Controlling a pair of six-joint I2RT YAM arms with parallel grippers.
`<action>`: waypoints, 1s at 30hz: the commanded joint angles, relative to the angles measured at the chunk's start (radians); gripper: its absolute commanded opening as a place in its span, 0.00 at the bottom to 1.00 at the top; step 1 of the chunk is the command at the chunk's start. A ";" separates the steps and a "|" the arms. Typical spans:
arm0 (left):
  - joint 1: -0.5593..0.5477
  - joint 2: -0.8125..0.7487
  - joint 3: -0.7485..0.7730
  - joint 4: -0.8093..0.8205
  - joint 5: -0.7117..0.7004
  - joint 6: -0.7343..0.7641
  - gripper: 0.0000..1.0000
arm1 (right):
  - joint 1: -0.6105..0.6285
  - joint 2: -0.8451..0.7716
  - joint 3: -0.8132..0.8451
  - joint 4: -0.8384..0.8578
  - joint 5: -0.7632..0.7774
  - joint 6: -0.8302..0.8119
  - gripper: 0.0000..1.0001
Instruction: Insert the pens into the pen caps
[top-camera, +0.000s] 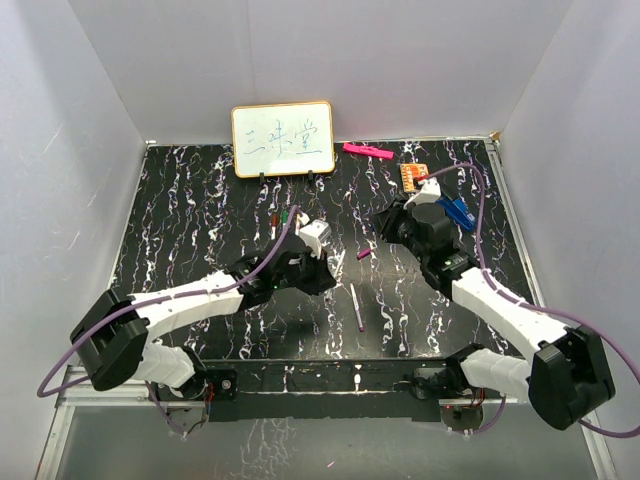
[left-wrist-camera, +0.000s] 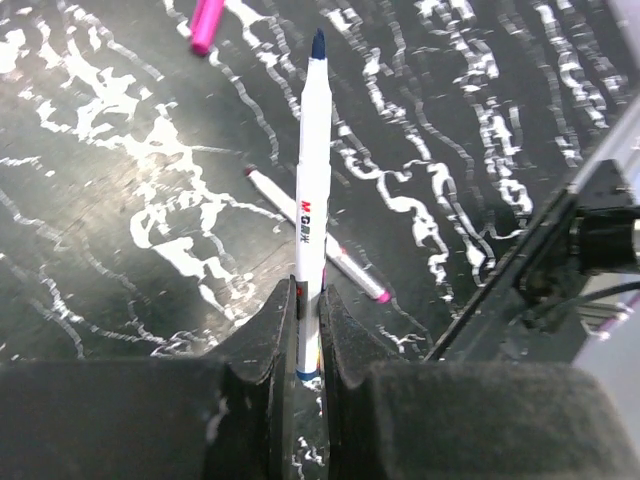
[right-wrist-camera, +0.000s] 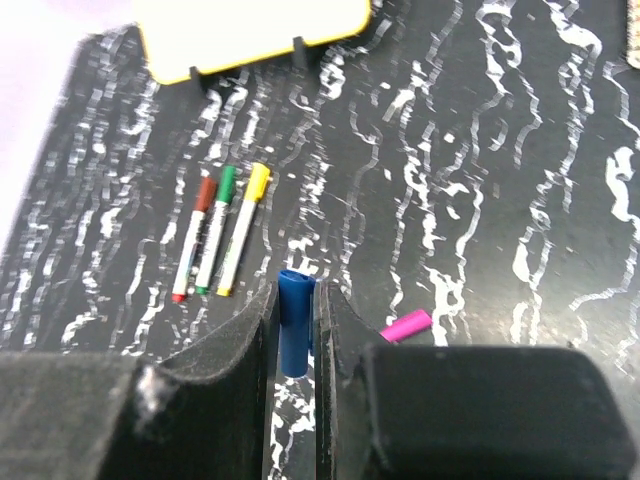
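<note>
Seen over my remote feed, the left gripper (left-wrist-camera: 308, 300) is pinching the blue pen (left-wrist-camera: 312, 190) by its tail end. The pen's blue tip points away from the wrist, above the middle of the table (top-camera: 180, 220). The right gripper (right-wrist-camera: 296, 300) is clamped on the blue cap (right-wrist-camera: 293, 315), which stands up between its fingers. From overhead I see the two arms facing each other over the table's centre, with a gap between the grippers. Under the held pen, the purple pen (left-wrist-camera: 350, 267) lies flat and uncapped between the centre and the near edge. The purple cap (right-wrist-camera: 405, 325) lies on its side near it, not touching. The red pen (right-wrist-camera: 192, 240), green pen (right-wrist-camera: 213, 235) and yellow pen (right-wrist-camera: 240, 232) lie side by side with their caps on. They sit left of centre toward the far edge, just in front of the whiteboard (top-camera: 283, 140). A pink object (top-camera: 367, 151) rests at the far edge, right of the whiteboard.
</note>
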 joint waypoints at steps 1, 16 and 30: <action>0.002 -0.052 -0.052 0.262 0.121 -0.042 0.00 | 0.001 -0.083 -0.081 0.296 -0.092 0.022 0.00; 0.001 -0.021 -0.104 0.537 0.158 -0.136 0.00 | 0.005 -0.168 -0.224 0.557 -0.117 0.161 0.00; 0.002 0.024 -0.085 0.536 0.160 -0.152 0.00 | 0.011 -0.157 -0.232 0.586 -0.154 0.188 0.00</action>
